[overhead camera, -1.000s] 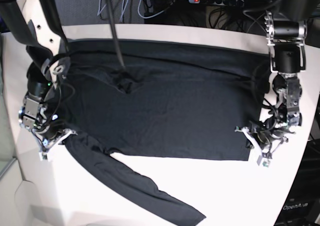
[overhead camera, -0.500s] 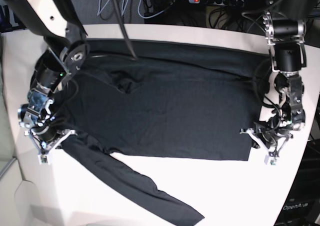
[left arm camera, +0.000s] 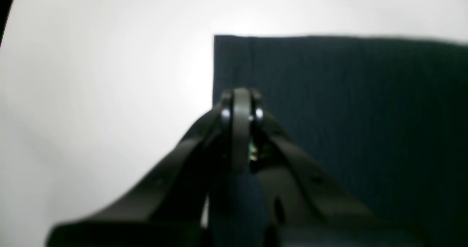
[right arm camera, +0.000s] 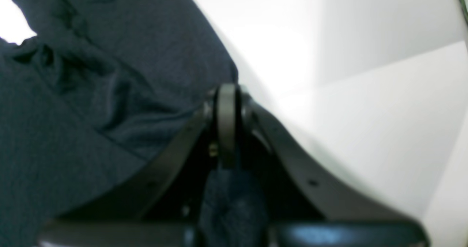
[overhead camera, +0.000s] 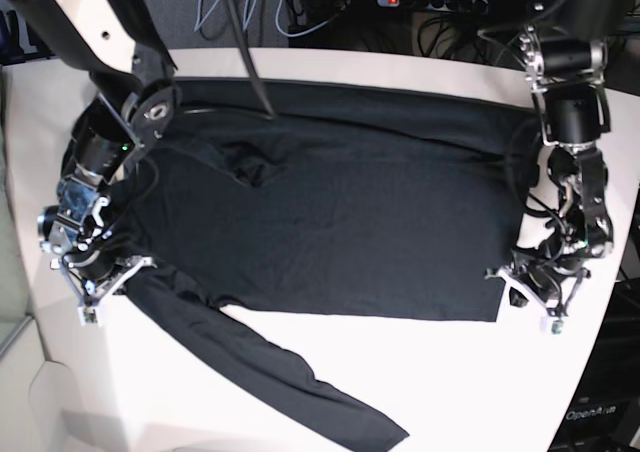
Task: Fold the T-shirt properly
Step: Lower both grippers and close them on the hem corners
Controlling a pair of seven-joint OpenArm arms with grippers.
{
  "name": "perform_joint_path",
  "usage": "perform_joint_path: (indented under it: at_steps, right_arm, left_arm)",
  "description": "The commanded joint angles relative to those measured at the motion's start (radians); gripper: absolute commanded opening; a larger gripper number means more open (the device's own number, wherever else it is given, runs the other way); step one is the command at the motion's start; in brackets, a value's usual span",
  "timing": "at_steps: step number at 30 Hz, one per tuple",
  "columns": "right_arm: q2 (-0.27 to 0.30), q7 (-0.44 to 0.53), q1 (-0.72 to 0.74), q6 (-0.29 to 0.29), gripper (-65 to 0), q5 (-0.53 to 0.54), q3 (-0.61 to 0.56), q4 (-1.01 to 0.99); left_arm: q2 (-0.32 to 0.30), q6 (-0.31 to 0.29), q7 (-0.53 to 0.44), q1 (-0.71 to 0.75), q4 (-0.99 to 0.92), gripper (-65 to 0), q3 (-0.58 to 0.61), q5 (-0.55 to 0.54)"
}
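Spread plain charcoal-black long-sleeved knit T-shirt (overhead camera: 330,212) flat across white desk (overhead camera: 450,382), one sleeve toward near edge; parked left gripper (overhead camera: 532,294), jaws together, empty, and right gripper (overhead camera: 98,282), shut on shirt corner by that sleeve, probably for hem-and-shoulder pinch.

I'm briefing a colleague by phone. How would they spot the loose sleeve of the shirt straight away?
Start at the white table, mostly covered by the dark T-shirt. From the shirt's corner by the right claw, one long sleeve runs diagonally across bare tabletop toward the near edge. It is the only narrow strip jutting out from the rectangular body.
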Motion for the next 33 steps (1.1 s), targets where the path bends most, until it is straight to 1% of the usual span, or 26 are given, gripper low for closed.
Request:
perform_joint_path:
  at_steps: [1,4,6,10,11,12,14,16,21,27,30,33]
  right_arm:
    - [0.009,0.025,0.033,0.01,-65.0,0.014,-0.005,0.016]
    - [0.009,0.025,0.033,0.01,-65.0,0.014,-0.007,0.016]
    - [0.009,0.025,0.033,0.01,-65.0,0.014,-0.007,0.016]
    - [0.009,0.025,0.033,0.01,-65.0,0.014,-0.007,0.016]
    - [0.009,0.025,0.033,0.01,-65.0,0.014,-0.007,0.016]
    - [0.009,0.025,0.032,0.01,-65.0,0.014,-0.007,0.016]
    - [0.009,0.025,0.032,0.01,-65.0,0.014,-0.007,0.016]
    - [0.009,0.025,0.032,0.01,-65.0,0.014,-0.007,0.015]
    - [0.009,0.024,0.024,0.01,-65.0,0.014,-0.007,0.015]
    - [0.009,0.024,0.007,0.01,-65.0,0.014,-0.007,0.015]
    - [0.009,0.024,0.006,0.01,-65.0,0.014,-0.007,0.015]
    - [0.009,0.024,0.006,0.01,-65.0,0.014,-0.009,0.015]
  left_arm:
    - [-0.011,-0.004,-0.022,-0.031,0.012,-65.0,-0.024,-0.01]
    - [-0.005,-0.002,-0.022,-0.034,0.014,-65.0,-0.046,-0.016]
    - [-0.002,-0.002,-0.024,-0.049,0.014,-57.9,-0.047,-0.015]
    - [0.003,-0.002,-0.022,-0.061,0.011,-36.6,-0.07,-0.01]
    - [0.003,-0.002,-0.022,-0.061,0.009,-33.1,-0.078,-0.01]
    - [0.003,-0.002,-0.022,-0.065,0.008,-31.5,-0.086,-0.01]
    - [0.004,-0.002,-0.024,-0.094,-0.038,-31.1,-0.087,-0.009]
    - [0.004,-0.002,-0.028,-0.141,-0.136,-31.1,-0.089,-0.01]
    - [-0.002,-0.002,-0.147,-0.201,-0.327,-31.1,-0.083,-0.01]
    - [0.001,-0.002,-0.252,-0.256,-0.474,-31.1,-0.08,-0.009]
    - [-0.005,-0.002,-0.323,-0.287,-0.557,-31.0,-0.08,-0.009]
    - [-0.006,-0.002,-0.372,-0.305,-0.6,-30.9,-0.072,0.002]
